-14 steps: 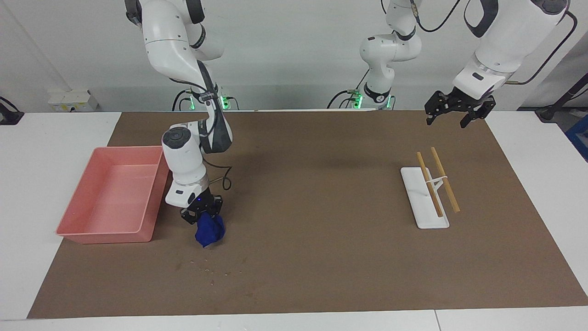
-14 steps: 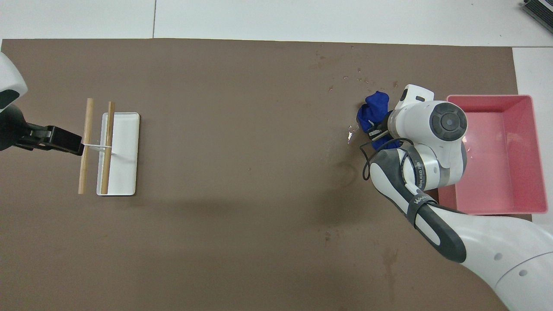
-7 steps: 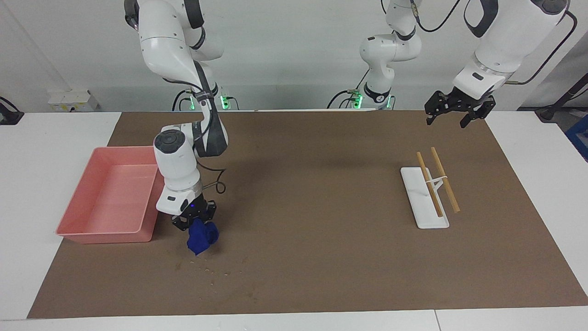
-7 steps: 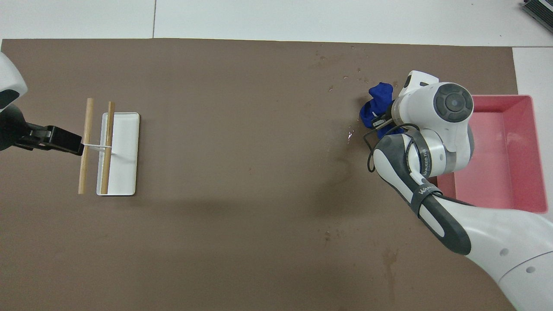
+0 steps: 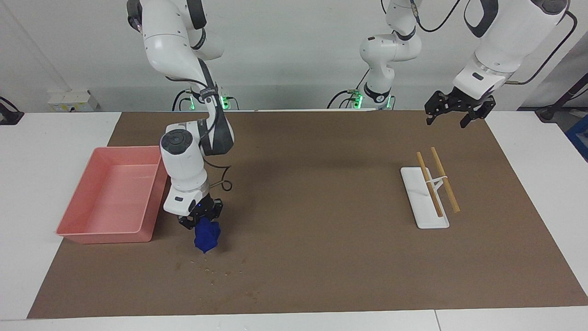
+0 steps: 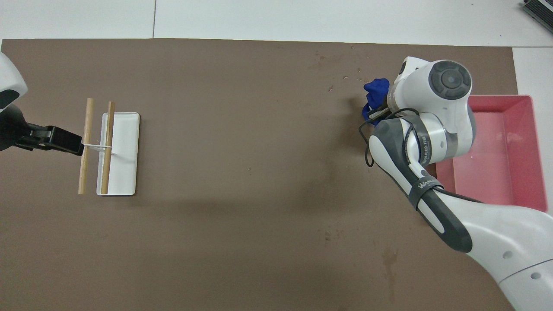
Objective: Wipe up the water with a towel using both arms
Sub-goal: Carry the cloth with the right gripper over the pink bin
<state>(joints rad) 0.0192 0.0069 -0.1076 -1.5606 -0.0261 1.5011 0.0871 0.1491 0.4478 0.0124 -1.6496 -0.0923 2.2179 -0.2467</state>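
The right arm's black two-fingered hand (image 5: pixel 202 219) is clamped on the small deep-blue soft fabric towel (image 5: pixel 207 236), which hangs from it in a crumpled, bunched lump whose lower end hangs clear above the flat matte brown mat (image 5: pixel 321 257) covering the white bench (image 5: pixel 41 138). The towel hangs just beside the rectangular pink plastic tray (image 5: pixel 73 230), a smooth, shallow-walled box at the right arm's end of the bench. Small glinting drops of water (image 5: pixel 216 269) speckle the mat farther from the robots than the towel. The left arm's black hand (image 5: pixel 452 120) waits in the air with its fingers spread apart, over the mat's edge near a flat white rectangular stand (image 5: pixel 415 200) that carries two slim, round, pale wooden sticks (image 5: pixel 444 180) lying side by side.
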